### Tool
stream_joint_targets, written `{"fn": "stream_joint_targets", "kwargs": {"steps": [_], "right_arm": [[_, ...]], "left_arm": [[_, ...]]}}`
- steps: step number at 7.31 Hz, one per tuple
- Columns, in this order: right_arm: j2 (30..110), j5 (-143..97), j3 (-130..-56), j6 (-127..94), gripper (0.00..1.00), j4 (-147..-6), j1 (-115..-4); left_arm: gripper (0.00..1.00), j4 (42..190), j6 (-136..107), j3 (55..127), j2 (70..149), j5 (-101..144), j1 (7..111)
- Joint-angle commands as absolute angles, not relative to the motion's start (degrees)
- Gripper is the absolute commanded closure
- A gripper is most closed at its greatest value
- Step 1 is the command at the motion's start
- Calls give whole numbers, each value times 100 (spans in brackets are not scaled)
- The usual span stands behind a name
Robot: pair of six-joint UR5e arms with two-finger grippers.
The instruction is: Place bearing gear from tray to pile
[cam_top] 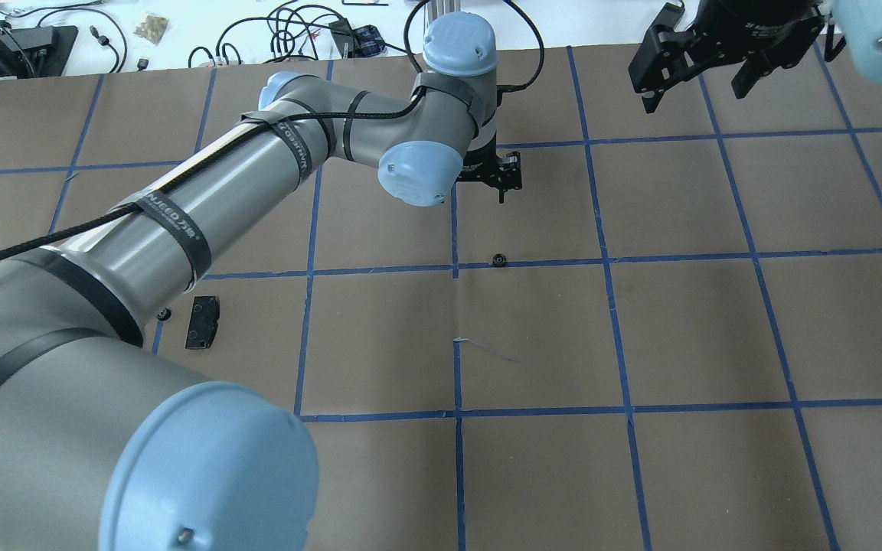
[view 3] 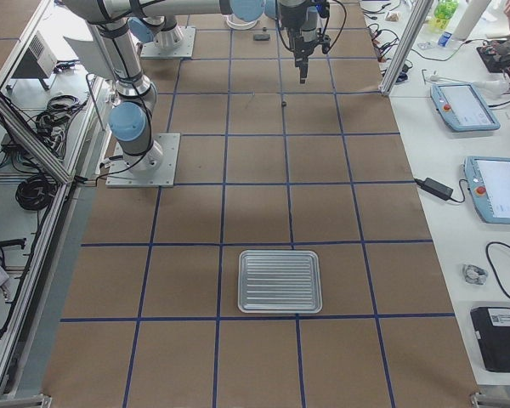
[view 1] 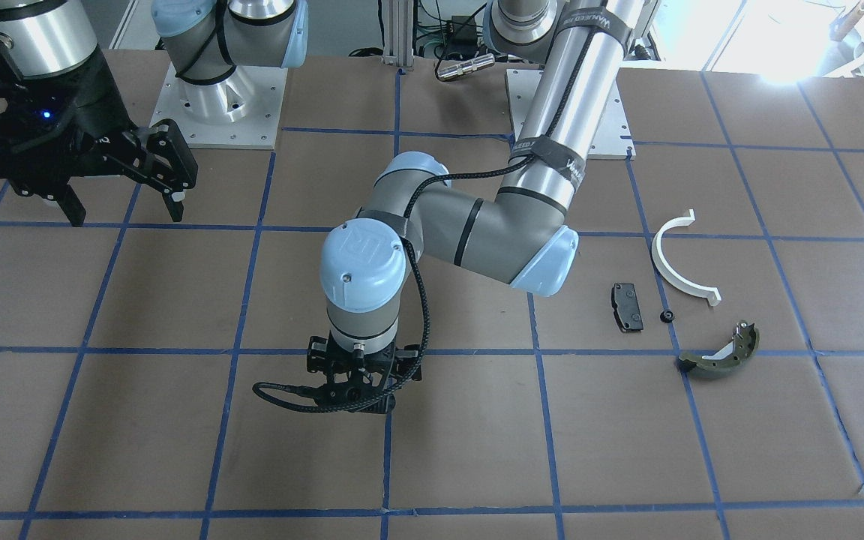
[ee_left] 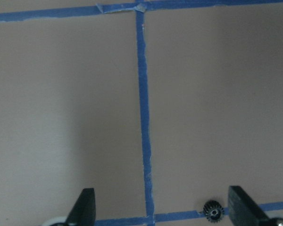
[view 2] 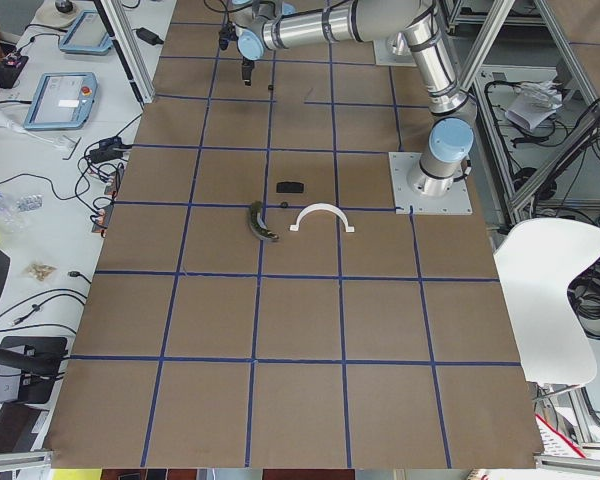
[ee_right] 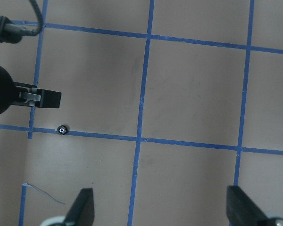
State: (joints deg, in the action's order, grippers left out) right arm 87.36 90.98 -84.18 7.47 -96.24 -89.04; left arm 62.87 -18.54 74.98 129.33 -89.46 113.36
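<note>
Two grippers hang released and empty, but the left gripper [cam_top: 504, 184] is much nearer than the right gripper [view 1: 126, 211] to the small black gear [cam_top: 498, 260], lying on blue tape [cam_top: 548, 262] just on the robot's side of it.

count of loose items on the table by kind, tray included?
Small black gears: 2
White half-ring: 1
Black pad: 1
Olive brake shoe: 1
Metal tray: 1
Total: 6
</note>
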Motion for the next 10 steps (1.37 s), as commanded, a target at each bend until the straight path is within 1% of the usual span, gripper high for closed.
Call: {"fn": "stream_joint_targets", "kwargs": {"steps": [1, 4, 5, 6, 7, 9, 10], "right_arm": [[8736, 9088, -8420, 747, 0, -9624, -8903], [8736, 9097, -8420, 747, 0, -9607, -8903], [8736, 9097, -8429, 747, 0, -9615, -8903], [8736, 9097, -8429, 747, 0, -9607, -8903], [8736, 9097, -8429, 747, 0, -9606, -8903], [8736, 9097, -8429, 747, 0, -9615, -8903], [8736, 9105, -8429, 747, 0, -9607, -8903]], "left_arm": [[0, 6319, -1889, 7523, 13218, -8982, 11513], [0, 6267, -1942, 7997, 13202, -8956, 11812], [1, 6267, -1951, 8007, 13201, -8965, 11830], [22, 6267, -1942, 7989, 13201, -8965, 11830], [56, 6267, -1942, 7937, 13201, -8965, 11830], [86, 6267, -2057, 7919, 13184, -8921, 11821], [100, 6267, -2039, 7919, 13131, -8904, 11778]]}}
